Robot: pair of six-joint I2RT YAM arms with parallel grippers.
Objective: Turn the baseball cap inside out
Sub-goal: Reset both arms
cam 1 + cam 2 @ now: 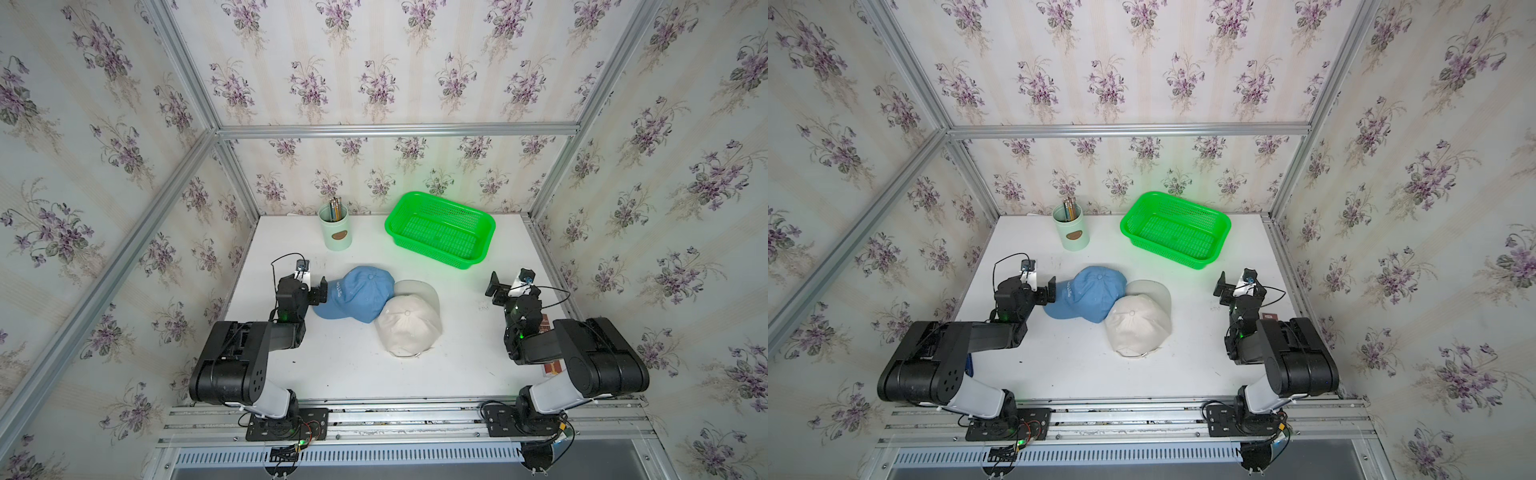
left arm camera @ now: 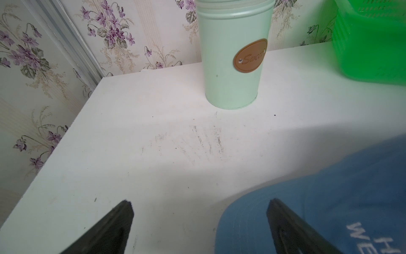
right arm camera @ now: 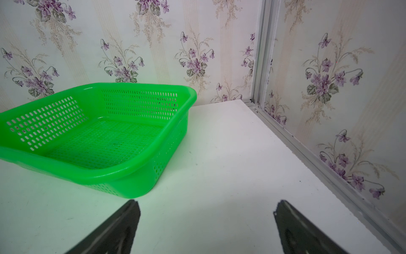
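The left gripper (image 2: 200,203) is spread wide, one finger over the brim of the blue baseball cap (image 2: 329,198). Can't tell if it's touching, and the wrist view cuts the cap off. A white cap (image 1: 409,326) touches its far side. The right gripper (image 3: 207,204) is spread too and empty, with the green basket (image 3: 105,174) beyond.

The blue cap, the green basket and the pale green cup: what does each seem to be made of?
Blue cap: soft matte fabric, probably cotton; stitched seams and embroidered letters show.
Green basket: glossy moulded plastic, with rows of slots.
Pale green cup: smooth satin finish, maybe painted metal or plastic; cannot tell which.
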